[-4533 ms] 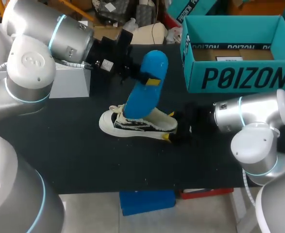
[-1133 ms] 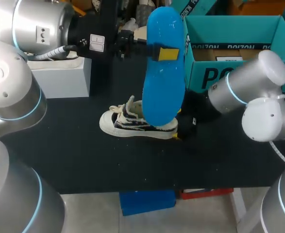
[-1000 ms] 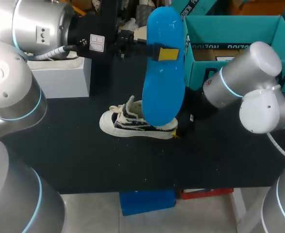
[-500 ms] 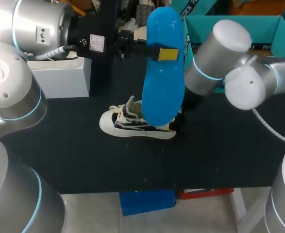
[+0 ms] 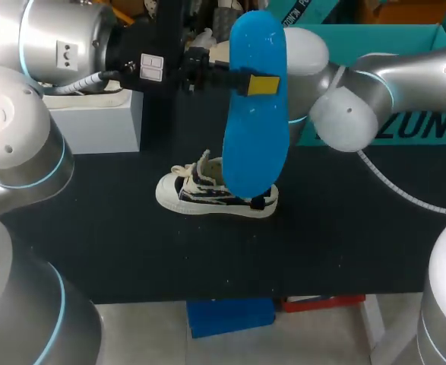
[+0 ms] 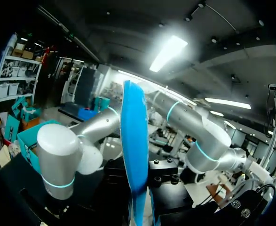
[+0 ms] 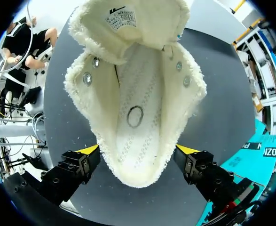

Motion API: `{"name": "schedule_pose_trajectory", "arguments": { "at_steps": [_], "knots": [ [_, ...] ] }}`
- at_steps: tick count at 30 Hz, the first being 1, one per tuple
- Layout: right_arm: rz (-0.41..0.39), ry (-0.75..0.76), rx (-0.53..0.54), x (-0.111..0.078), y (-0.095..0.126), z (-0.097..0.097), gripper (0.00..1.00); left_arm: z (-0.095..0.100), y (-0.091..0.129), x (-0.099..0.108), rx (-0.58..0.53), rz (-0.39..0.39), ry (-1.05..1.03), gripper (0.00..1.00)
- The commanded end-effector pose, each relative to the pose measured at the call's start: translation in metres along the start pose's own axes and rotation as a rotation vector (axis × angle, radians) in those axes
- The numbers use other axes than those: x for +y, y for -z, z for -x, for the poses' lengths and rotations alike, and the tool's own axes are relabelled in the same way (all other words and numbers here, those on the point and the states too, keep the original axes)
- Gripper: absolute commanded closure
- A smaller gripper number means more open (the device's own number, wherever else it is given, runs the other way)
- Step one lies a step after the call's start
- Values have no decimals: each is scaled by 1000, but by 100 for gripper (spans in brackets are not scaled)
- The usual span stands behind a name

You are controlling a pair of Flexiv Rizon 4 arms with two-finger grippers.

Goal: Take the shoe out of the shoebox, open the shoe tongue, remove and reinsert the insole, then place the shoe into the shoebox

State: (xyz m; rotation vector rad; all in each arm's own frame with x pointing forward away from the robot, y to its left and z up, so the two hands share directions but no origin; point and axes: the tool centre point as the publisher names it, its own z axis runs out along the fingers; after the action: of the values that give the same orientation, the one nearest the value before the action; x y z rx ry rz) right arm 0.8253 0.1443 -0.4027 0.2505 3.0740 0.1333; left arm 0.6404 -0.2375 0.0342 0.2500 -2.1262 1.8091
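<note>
Right arm (image 5: 344,114) swung above shoe (image 7: 135,108), printed tongue label (image 7: 120,19), left hand (image 5: 257,84) gripping insole (image 5: 253,152)

Bright, even overhead light; soft highlights on left arm (image 5: 55,38), right arm (image 5: 344,114); shoe (image 7: 133,117) interior evenly lit.

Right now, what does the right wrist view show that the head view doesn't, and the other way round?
Only the right wrist view looks down into the shoe. Its tongue is folded back, the inside is bare with no insole in it, and my right gripper is at the heel. Only the head view shows the blue insole, held up in the air above the shoe by my left gripper. Both views show the shoe sitting on the black table and part of the teal shoebox.
</note>
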Motion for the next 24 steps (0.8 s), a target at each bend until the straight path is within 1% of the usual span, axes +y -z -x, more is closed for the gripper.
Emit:
{"name": "schedule_pose_trajectory", "arguments": {
  "at_steps": [1, 7, 17, 20, 24],
  "knots": [
    [-159, 0, 6, 8, -6, 2, 0, 0, -1, 0, -4, 3, 2, 100],
    [-146, -1, 15, 10, -9, 1, 0, 0, -1, 0, -4, 3, 2, 100],
    [-113, -17, 18, 7, -10, -2, 0, 0, -1, 0, -4, 3, 2, 100],
    [-71, -17, 18, 4, -9, -2, 0, 0, -1, 0, -4, 3, 2, 100],
    [-12, 31, 24, 1, -5, -4, 0, 0, -1, 0, -4, 3, 2, 100]
  ]
}}
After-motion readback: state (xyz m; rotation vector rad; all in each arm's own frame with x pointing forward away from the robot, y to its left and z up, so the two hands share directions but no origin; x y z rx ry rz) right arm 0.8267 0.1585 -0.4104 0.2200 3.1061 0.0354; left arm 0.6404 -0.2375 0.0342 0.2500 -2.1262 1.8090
